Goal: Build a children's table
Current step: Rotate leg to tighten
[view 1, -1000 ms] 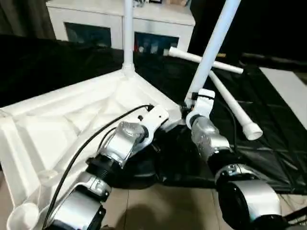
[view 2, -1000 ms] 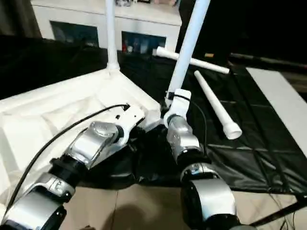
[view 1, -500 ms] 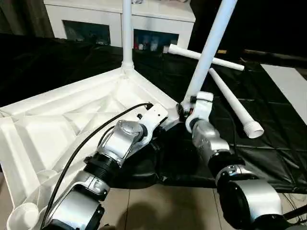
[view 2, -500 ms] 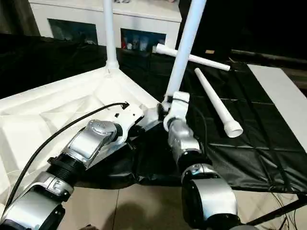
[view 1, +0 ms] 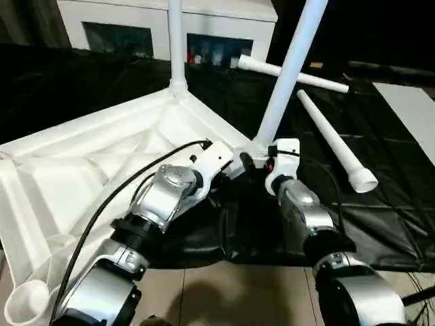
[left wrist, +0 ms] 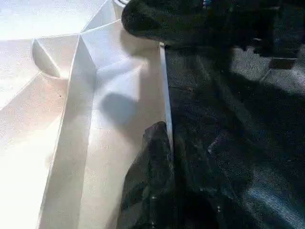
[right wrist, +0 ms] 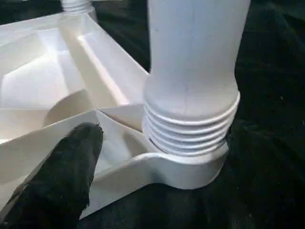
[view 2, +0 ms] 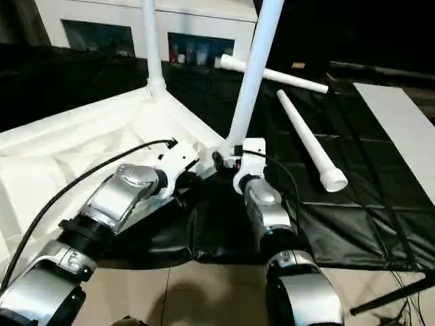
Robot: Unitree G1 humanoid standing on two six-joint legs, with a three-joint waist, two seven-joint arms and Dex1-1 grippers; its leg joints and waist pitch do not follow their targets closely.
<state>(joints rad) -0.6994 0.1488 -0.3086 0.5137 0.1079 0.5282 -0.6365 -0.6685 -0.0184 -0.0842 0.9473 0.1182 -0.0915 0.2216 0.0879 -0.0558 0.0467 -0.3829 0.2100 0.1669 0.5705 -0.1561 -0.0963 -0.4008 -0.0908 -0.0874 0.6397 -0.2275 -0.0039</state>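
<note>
Two silver forearms reach forward and down from the robot toward one corner of an upturned tabletop (view 1: 88,163). The left gripper (view 1: 234,161) lies low along the tabletop's near edge, its jaws together and clamped on that thin white rim; from the left wrist, a black finger (left wrist: 152,176) presses against the inner side of the rim. The right gripper (view 1: 262,161) sits just beside the corner socket, and its jaws stand apart (one black finger (right wrist: 62,181) rests near the rim, not touching the leg).

The white plastic tabletop lies ribbed side up on a black sheet (view 1: 380,224) covering a work table, raised ribs running diagonally toward its corners. A tapered white leg (view 1: 289,75) stands in the socket nearest the grippers, leaning slightly; its ridged threads (right wrist: 188,131) are still partly exposed above the socket collar. A second leg (view 1: 175,41) stands upright in the far corner. Two loose legs lie on the sheet to the right, one (view 1: 292,73) farther back and one (view 1: 336,144) nearer. A white cabinet (view 1: 163,27) with dark glass doors stands behind.
</note>
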